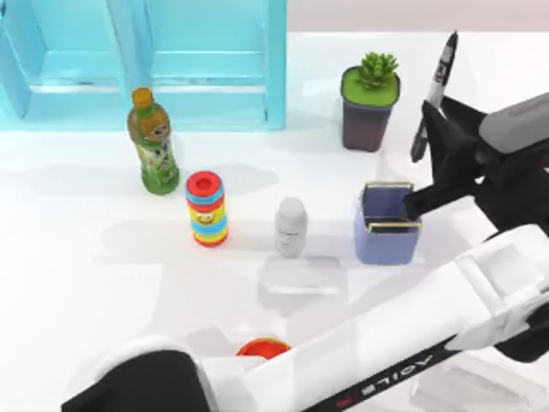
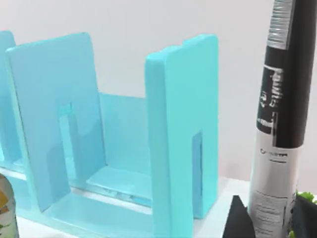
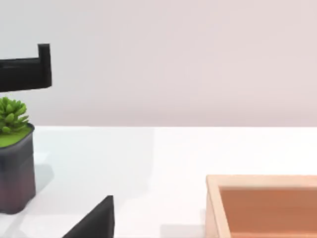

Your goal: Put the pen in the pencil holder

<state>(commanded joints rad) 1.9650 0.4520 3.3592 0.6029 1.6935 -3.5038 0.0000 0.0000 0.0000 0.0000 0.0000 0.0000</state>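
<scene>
My left gripper (image 1: 431,120) is shut on the pen (image 1: 439,86) and holds it in the air, nearly upright and a little tilted. It hangs just to the right of and behind the pencil holder (image 1: 386,245), a periwinkle-blue square cup with gold rim bars that stands open-topped on the table. In the left wrist view the pen (image 2: 280,124) rises between the black fingertips (image 2: 237,220), black band above a pale barrel. A black part of my right gripper (image 3: 94,223) shows in the right wrist view, low over the table.
A dark plant pot (image 1: 370,99) stands left of the pen. A white bottle (image 1: 291,226), a striped red-lidded can (image 1: 207,209) and a green bottle (image 1: 153,142) stand left of the holder. A turquoise rack (image 1: 171,60) is at the back. A wooden box (image 3: 267,208) lies near the right gripper.
</scene>
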